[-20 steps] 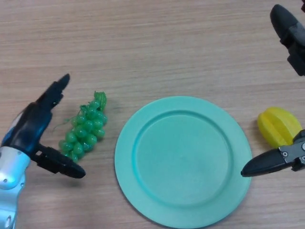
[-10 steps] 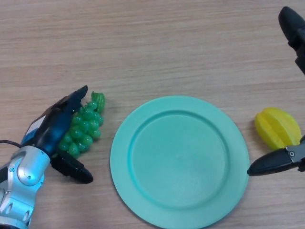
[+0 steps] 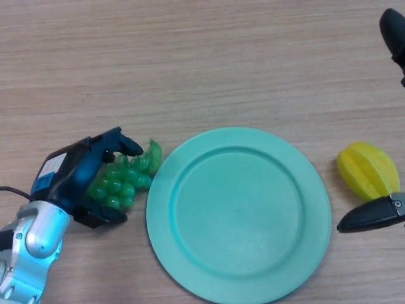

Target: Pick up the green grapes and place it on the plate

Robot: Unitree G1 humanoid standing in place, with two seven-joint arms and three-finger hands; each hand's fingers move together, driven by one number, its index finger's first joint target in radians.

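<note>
A bunch of green grapes [image 3: 128, 176] lies on the wooden table just left of the round teal plate [image 3: 239, 212], its tip touching the plate's rim. My left hand [image 3: 79, 174] is over the bunch's left part, with fingers curled over the top and the thumb under its lower edge, closing round it. My right hand [image 3: 373, 215] shows at the right edge, with one finger pointing at the plate's right rim and another [image 3: 393, 28] at the top right corner; it is open and holds nothing.
A yellow starfruit [image 3: 367, 170] lies on the table right of the plate, between the right hand's fingers.
My left hand moved right onto the grapes and its fingers curled round them. The bunch shifted right up to the plate's rim. The right hand drew slightly to the right.
</note>
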